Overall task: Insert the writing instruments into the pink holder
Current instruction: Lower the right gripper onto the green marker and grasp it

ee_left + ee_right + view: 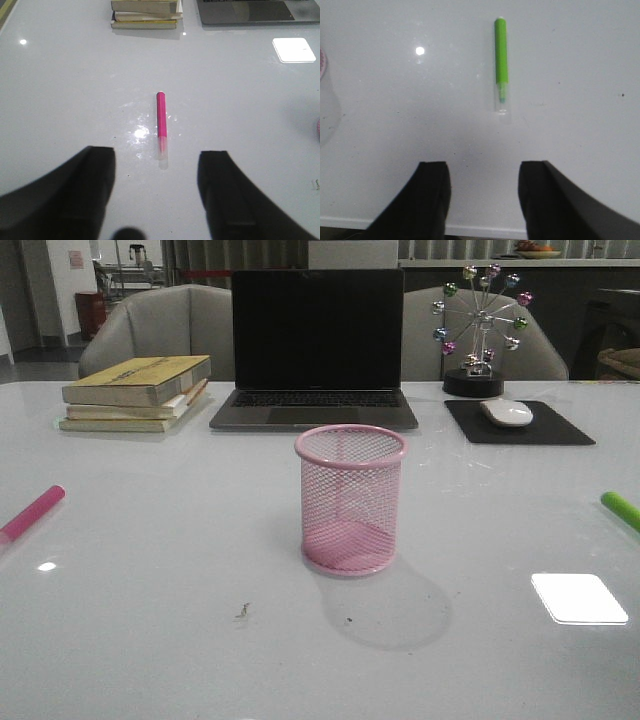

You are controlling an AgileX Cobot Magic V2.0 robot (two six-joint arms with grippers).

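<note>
Pink mesh holder [351, 498], green marker [501, 54]

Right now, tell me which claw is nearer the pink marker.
Left. The left claw hangs open over the pink marker; the right claw faces the green marker across the table.

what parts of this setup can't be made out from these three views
- Pink marker: front view, cut off by the left edge.
- Green marker: front view, cut off by the right edge.
- Holder: right wrist view, only a sliver at the edge.
- Left tool and right tool: not in the front view at all; in the wrist views their fingers run off the frame.
- Books: titles too small to read.
</note>
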